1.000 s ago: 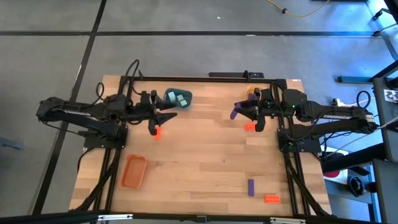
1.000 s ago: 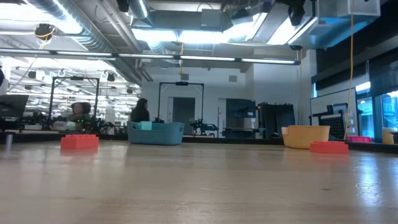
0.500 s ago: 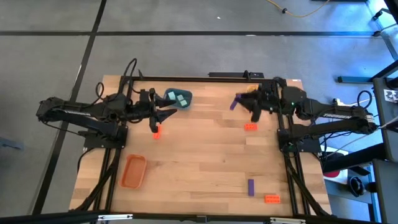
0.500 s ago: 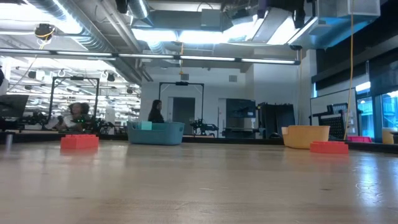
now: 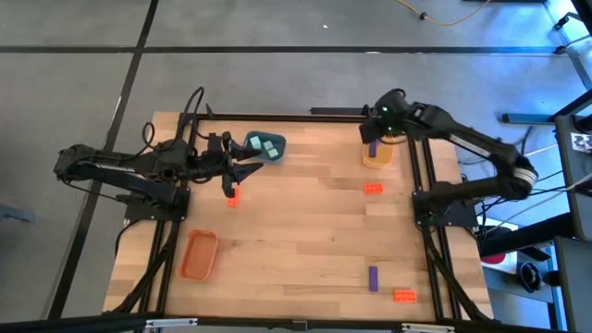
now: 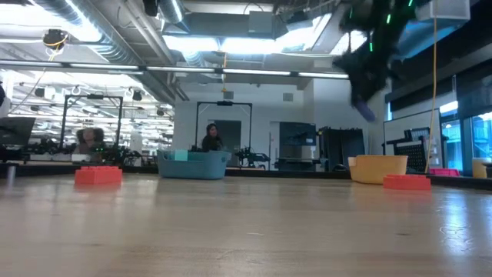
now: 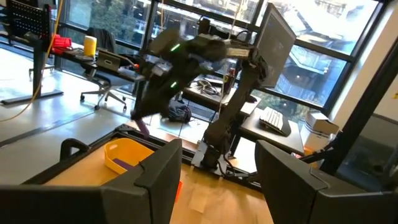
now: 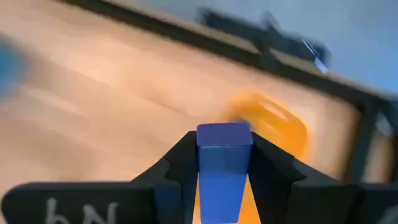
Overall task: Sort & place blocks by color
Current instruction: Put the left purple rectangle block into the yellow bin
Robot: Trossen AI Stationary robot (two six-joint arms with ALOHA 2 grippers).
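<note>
My right gripper [image 5: 374,141] is shut on a purple block [image 8: 224,138] and hangs over the yellow tray [image 5: 385,159] at the table's far right. The low view shows that block [image 6: 367,113] high above the tray [image 6: 377,168]. My left gripper [image 5: 252,171] hovers open with nothing between its fingers [image 7: 158,180], beside the blue tray [image 5: 264,146], which holds teal blocks. An orange-red block [image 5: 232,194] lies on the table just near of the left gripper. Another orange-red block [image 5: 372,188] lies near of the yellow tray. My right gripper pinches the purple block between its two fingers [image 8: 180,163], which are on two opposite sides of it [image 8: 203,155]. The fingers slant downward from above. The block's free end sticks out past the fingertips, lifted clear above the yellow tray.
An orange tray [image 5: 198,254] sits at the near left. A purple block [image 5: 373,277] and an orange-red block [image 5: 404,295] lie near the table's near right corner. Bare wood lies between the trays. People show in the room beyond the table [image 6: 211,138].
My right gripper has swung from above the table's middle right toward the far edge, ending over the yellow tray. It has tipped from about level to pointing steeply down, and the purple block has stayed between its fingers.
</note>
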